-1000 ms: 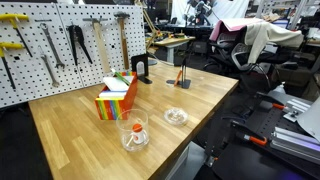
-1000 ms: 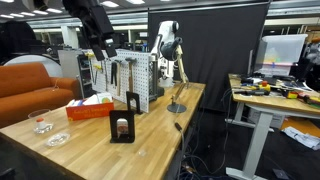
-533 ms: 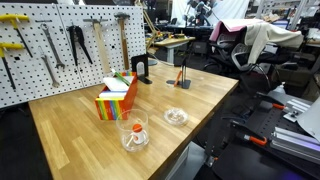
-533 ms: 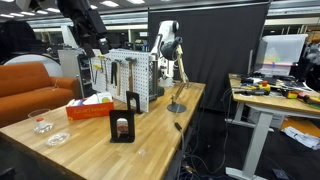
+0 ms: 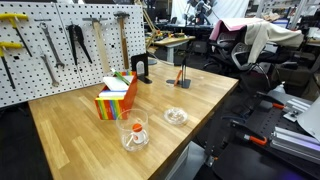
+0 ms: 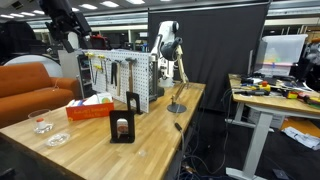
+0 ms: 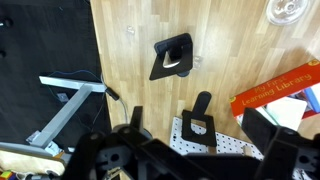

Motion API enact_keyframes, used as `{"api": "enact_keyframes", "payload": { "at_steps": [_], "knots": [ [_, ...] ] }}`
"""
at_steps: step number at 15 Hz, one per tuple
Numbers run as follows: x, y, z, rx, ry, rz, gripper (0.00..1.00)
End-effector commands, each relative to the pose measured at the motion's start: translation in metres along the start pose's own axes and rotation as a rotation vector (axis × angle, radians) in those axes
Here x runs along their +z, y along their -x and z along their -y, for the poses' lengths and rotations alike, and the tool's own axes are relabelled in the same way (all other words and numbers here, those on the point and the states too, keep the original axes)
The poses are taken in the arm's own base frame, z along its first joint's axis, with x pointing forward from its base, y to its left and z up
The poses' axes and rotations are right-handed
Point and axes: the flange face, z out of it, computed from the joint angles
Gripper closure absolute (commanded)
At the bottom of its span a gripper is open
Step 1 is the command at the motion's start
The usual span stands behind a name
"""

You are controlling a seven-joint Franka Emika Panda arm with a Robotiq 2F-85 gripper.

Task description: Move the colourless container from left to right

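In an exterior view the gripper is sitting farther toward the upper left than before, high above the table; how wide it is standing I cannot tell. The container is standing at lower left, a clear dish just beside it, the striped box and black stand lying further right.

- Ceiling lights at twelve o'clock brighten both exterior views evenly; shadows are soft.
- My gripper looks dark and blurred at six o'clock, wrist view.
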Motion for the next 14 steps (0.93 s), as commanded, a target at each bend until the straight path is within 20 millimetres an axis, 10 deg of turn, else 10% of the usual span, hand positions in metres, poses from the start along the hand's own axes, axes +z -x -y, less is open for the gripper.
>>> {"api": "enact_keyframes", "payload": {
  "at_steps": [1, 5, 11, 14],
  "knots": [
    [0.0, 0.0, -0.001, -0.002, -0.001, 0.0, 0.0],
    [0.009, -0.004, 0.039, -0.048, -0.112, 0.006, 0.0],
    [0.037, 0.011, 0.202, -0.337, -0.347, 0.092, 0.0],
    [0.039, 0.023, 0.228, -0.372, -0.338, 0.098, 0.0]
  ]
}}
